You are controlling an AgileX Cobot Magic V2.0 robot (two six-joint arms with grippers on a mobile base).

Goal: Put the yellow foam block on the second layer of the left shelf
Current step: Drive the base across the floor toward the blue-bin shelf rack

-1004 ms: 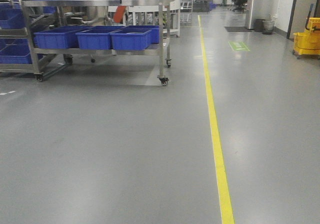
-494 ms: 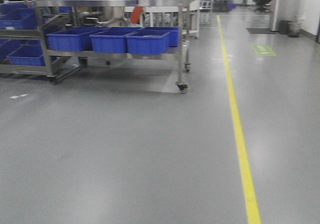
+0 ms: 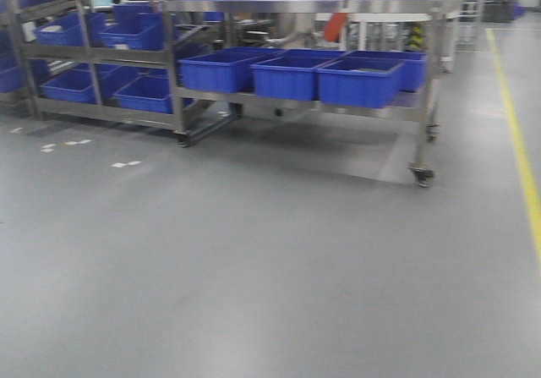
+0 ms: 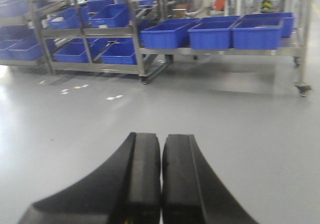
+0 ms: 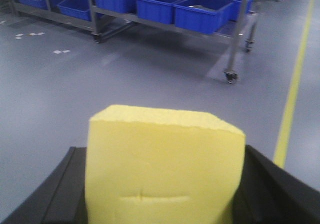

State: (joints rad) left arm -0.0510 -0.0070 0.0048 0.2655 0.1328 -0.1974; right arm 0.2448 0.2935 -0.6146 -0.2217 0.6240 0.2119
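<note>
The yellow foam block (image 5: 162,164) fills the right wrist view, pinched between the black fingers (image 5: 65,194) of my right gripper (image 5: 162,156), which is shut on it and holds it above the grey floor. My left gripper (image 4: 161,140) is shut and empty, its two black pads pressed together, also above the floor. The left steel shelf (image 3: 93,55) with blue bins on its layers stands far ahead at the left; it also shows in the left wrist view (image 4: 85,32). Neither gripper shows in the front view.
A wheeled steel cart (image 3: 427,112) with several blue bins (image 3: 292,78) stands ahead at the centre-right, its caster (image 3: 421,175) on the floor. A yellow floor line (image 3: 522,158) runs along the right edge. White tape marks (image 3: 125,164) lie on the floor before the shelf.
The front view has swung left: the cart and shelves slid right and grew larger, the left shelf came into view, and the yellow line moved to the right edge.
</note>
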